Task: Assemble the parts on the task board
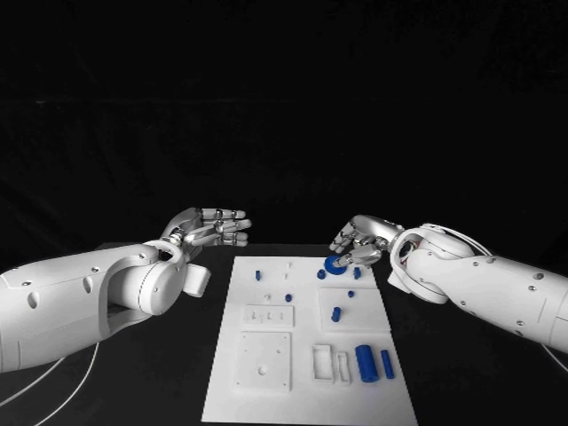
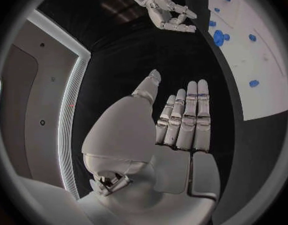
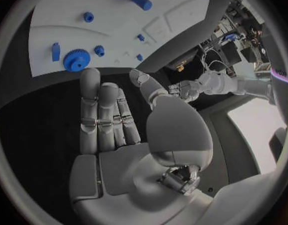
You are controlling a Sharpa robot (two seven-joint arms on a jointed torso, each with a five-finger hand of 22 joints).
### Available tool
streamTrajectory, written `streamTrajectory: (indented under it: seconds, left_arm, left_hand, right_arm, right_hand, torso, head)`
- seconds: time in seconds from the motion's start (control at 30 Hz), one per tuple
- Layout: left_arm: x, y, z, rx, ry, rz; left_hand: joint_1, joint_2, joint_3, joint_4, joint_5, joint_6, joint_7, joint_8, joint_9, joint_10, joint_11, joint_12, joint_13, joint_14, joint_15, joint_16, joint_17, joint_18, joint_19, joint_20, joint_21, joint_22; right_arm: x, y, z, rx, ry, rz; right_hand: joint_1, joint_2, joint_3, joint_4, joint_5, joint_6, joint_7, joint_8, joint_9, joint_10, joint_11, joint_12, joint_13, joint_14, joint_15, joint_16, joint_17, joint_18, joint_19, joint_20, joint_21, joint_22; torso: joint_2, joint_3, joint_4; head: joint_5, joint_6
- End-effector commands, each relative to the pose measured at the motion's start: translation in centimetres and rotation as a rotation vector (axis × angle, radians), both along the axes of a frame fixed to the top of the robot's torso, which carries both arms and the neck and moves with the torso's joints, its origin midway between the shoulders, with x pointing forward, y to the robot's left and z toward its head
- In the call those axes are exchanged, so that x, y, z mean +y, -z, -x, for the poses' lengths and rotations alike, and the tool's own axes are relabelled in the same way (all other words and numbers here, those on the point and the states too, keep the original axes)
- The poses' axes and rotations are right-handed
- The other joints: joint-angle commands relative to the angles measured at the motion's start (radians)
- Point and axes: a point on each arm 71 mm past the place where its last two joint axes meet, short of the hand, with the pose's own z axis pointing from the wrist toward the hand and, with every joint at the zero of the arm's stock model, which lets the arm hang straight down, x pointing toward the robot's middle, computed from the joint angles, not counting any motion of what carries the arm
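Observation:
The white task board (image 1: 310,399) lies lengthwise in the middle of the table. A blue gear (image 1: 334,265) sits near its far right corner, also seen in the right wrist view (image 3: 75,60) and the left wrist view (image 2: 218,37). My right hand (image 1: 361,244) hovers right at the gear, its fingers (image 3: 97,105) stretched out and holding nothing. My left hand (image 1: 214,226) hangs off the board's far left corner, its fingers (image 2: 187,115) straight and apart, empty. Two blue cylinders (image 1: 366,364) lie near the board's right edge.
Small blue pegs (image 1: 260,275) stand at several spots on the far half of the board. White raised blocks (image 1: 266,359) sit on its near left part. Black tabletop (image 1: 156,390) lies on both sides of the board.

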Motion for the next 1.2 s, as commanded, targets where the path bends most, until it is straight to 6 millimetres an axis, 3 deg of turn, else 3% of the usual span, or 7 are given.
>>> streamTrajectory:
  seconds: [0.03,0.1,0.2,0.4,0.8,0.87,1.2]
  left_arm:
    - [-0.5,-0.5,0.3,-0.008,0.056,0.008]
    - [-0.6,-0.8,0.5,-0.013,0.062,0.008]
    - [-0.7,-1.3,0.6,-0.02,0.07,0.007]
    - [-0.9,-1.8,0.9,-0.029,0.082,0.007]
    - [-1.3,-2.6,1.1,-0.045,0.102,0.001]
    - [-1.3,-2.8,1.2,-0.048,0.102,0.0]
    - [-1.0,-3.4,1.2,-0.058,0.095,-0.004]
  left_hand:
    - [-0.005,-0.007,-0.004,0.001,0.0,-0.008,-0.003,0.004,0.0,-0.011,0.001,0.003,0.001,-0.01,-0.001,-0.006,-0.001,0.001,-0.008,0.003,0.006,-0.002]
    - [-0.005,-0.009,-0.002,0.003,0.0,-0.01,-0.003,0.005,0.0,-0.012,0.001,0.003,0.001,-0.012,0.0,-0.005,0.0,0.004,-0.008,0.005,0.008,-0.006]
    - [-0.005,-0.011,-0.001,0.005,0.0,-0.012,-0.004,0.004,0.0,-0.014,0.0,0.003,0.001,-0.014,0.001,-0.006,-0.001,0.005,-0.009,0.006,0.01,-0.008]
    - [-0.005,-0.013,0.0,0.006,0.0,-0.015,-0.005,0.004,0.0,-0.018,-0.001,0.003,0.001,-0.017,0.002,-0.006,-0.001,0.005,-0.009,0.006,0.012,-0.011]
    - [-0.006,-0.015,0.001,0.008,0.0,-0.02,-0.004,0.004,-0.001,-0.022,-0.001,0.003,0.001,-0.02,0.003,-0.006,-0.001,0.006,-0.009,0.007,0.013,-0.013]
    - [-0.007,-0.023,0.006,0.017,0.0,-0.032,-0.001,0.003,-0.001,-0.027,0.002,0.003,0.001,-0.023,0.004,-0.006,-0.001,0.007,-0.01,0.009,0.016,-0.019]
    - [-0.003,-0.043,0.02,0.043,0.001,-0.053,0.006,0.003,-0.002,-0.034,0.008,0.003,0.001,-0.03,0.007,-0.006,-0.001,0.01,-0.011,0.013,0.018,-0.032]
  right_arm:
    - [0.4,-0.2,0.0,-0.079,0.014,0.129]
    - [0.8,-0.2,0.1,-0.091,0.012,0.148]
    - [1.2,-0.3,0.1,-0.111,0.01,0.179]
    - [1.7,-0.4,0.3,-0.145,0.007,0.228]
    - [2.5,0.0,0.2,-0.179,0.016,0.295]
    - [2.6,0.1,0.1,-0.181,0.023,0.303]
    - [2.8,0.4,-0.2,-0.175,0.036,0.327]
  right_hand:
    - [0.003,-0.017,0.014,-0.001,0.017,-0.011,-0.013,0.003,0.003,-0.021,-0.001,0.005,0.085,-0.001,-0.003,0.005,0.0,0.02,0.022,-0.005,0.068,0.099]
    - [0.002,-0.021,0.019,-0.004,0.029,-0.016,-0.016,0.0,0.006,-0.02,-0.004,0.012,0.135,0.004,-0.007,0.007,0.0,0.024,0.031,-0.007,0.066,0.114]
    - [0.01,-0.018,0.05,-0.005,0.025,-0.008,-0.014,0.001,0.01,-0.026,-0.008,0.076,0.069,0.019,-0.012,0.015,0.003,0.028,0.056,-0.012,0.064,0.132]
    - [0.002,-0.028,0.126,-0.005,0.04,0.017,-0.008,0.001,0.014,0.003,-0.02,0.118,-0.03,0.05,-0.023,0.013,0.001,0.021,0.089,-0.021,0.082,0.184]
    - [-0.006,-0.034,0.164,0.0,0.022,0.039,0.003,0.001,0.013,0.038,-0.022,0.094,-0.061,0.058,-0.025,0.004,0.007,0.018,0.104,-0.024,0.06,0.22]
    - [-0.007,-0.034,0.169,0.001,0.013,0.042,0.003,0.001,0.012,0.038,-0.021,0.092,-0.06,0.058,-0.025,0.003,0.008,0.019,0.102,-0.024,0.051,0.221]
    - [-0.008,-0.031,0.172,0.003,-0.01,0.052,0.004,0.001,0.011,0.045,-0.023,0.098,-0.06,0.06,-0.026,0.001,0.012,0.017,0.11,-0.025,0.03,0.249]
  torso:
    - [0.026,-0.0001,0.0132]
    - [0.034,-0.0026,0.0171]
    - [0.043,-0.0061,0.0216]
    - [0.054,-0.009,0.0264]
    - [0.077,-0.0065,0.0369]
    - [0.081,-0.0058,0.0389]
    - [0.097,-0.0057,0.0456]
  head:
    - [-0.012,0.0]
    - [-0.014,-0.001]
    - [-0.016,-0.005]
    - [-0.017,-0.009]
    - [-0.023,-0.004]
    - [-0.025,0.004]
    - [-0.027,0.007]
